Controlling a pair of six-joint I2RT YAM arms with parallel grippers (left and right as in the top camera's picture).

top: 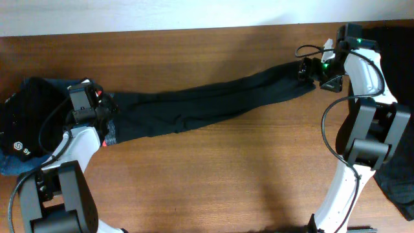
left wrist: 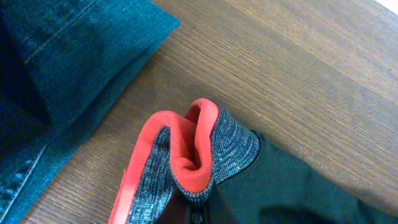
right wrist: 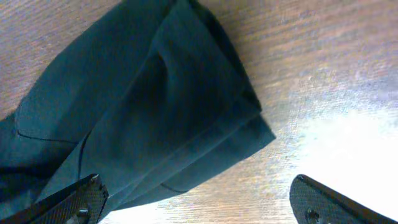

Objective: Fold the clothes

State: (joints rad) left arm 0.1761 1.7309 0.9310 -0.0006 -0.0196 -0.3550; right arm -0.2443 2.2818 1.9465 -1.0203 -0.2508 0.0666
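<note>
Long black trousers (top: 207,107) lie stretched across the wooden table (top: 213,175). Their red-orange and grey waistband (left wrist: 186,155) is bunched up at the bottom of the left wrist view, and my left gripper (top: 108,123) is shut on it; its fingers are hidden there. At the far right, the leg hem (right wrist: 186,118) rests flat on the wood. My right gripper (right wrist: 196,186) stands wide open just over the hem's edge, holding nothing; one fingertip (right wrist: 87,193) overlaps the cloth and the other is over bare wood.
Blue denim jeans (left wrist: 68,56) lie beside the waistband at the left end. A black garment with a white logo (top: 26,123) is piled on them. Another dark cloth (top: 401,184) hangs at the right edge behind the right arm.
</note>
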